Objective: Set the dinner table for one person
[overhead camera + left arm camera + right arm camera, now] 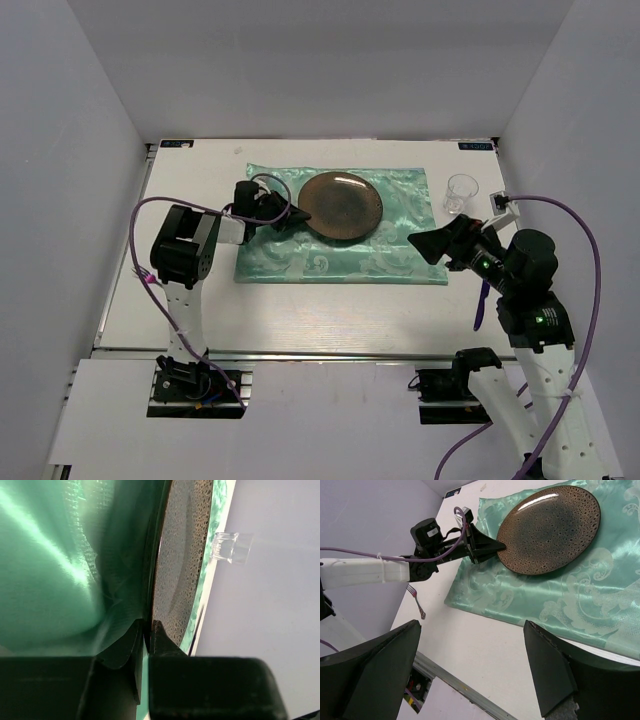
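Left gripper (299, 214) pinches plate (342, 206) rim, cloth (340, 262) maybe caught too; lifting could drag cloth or slip off rim.

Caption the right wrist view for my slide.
The left claw pinches the rim of the brown speckled plate on the mint-green satin cloth, framed by the open right claw.

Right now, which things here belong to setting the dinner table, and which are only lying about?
Belong: white rectangular dinner table, brown speckled round plate, mint-green satin cloth, clear glass cup, metal fork.
Lying about: purple cables, dark corner labels.
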Controlling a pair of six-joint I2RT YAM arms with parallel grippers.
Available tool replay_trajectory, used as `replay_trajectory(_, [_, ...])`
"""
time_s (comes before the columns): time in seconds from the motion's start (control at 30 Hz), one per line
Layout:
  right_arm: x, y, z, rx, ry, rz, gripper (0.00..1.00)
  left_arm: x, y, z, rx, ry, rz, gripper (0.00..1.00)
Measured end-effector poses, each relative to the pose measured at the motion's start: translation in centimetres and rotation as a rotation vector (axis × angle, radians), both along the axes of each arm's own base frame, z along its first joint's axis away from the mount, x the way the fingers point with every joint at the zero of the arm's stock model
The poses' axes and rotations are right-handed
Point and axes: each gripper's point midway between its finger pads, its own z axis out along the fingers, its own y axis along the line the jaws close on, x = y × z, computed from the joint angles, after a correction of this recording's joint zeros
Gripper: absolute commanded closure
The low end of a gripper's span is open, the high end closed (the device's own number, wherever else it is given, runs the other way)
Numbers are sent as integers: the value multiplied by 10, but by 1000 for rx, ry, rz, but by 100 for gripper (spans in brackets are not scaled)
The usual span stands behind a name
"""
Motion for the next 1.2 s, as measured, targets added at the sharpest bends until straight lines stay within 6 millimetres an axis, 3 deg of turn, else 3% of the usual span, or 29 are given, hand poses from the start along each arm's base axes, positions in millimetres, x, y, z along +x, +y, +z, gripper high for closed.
replay_trajectory(0.33, [0, 0, -1, -5, -4, 4, 11, -5, -7, 11, -31, -63, -30, 100])
replay_trajectory(0.63, [-1, 2, -6, -5, 9, 19, 11, -31, -2, -7, -40, -12, -37, 100])
replay_trajectory(0.83, [-2, 4, -8, -3, 13, 31, 11, -36, -5, -10, -44, -8, -43, 100])
replay_trajectory(0.93, [-2, 4, -10, -3, 18, 34, 11, -36, -6, -9, -45, -10, -45, 85])
replay_trajectory(0.97, [-2, 4, -10, -3, 18, 34, 11, -36, -6, -9, -44, -9, -44, 64])
replay_trajectory(1.13, [-2, 5, -10, -2, 15, 37, 11, -37, -6, -3, -34, -9, -48, 55])
replay_trajectory(1.2, [-3, 5, -10, -1, 14, 39, 11, -37, -4, 3, -19, -16, -45, 47])
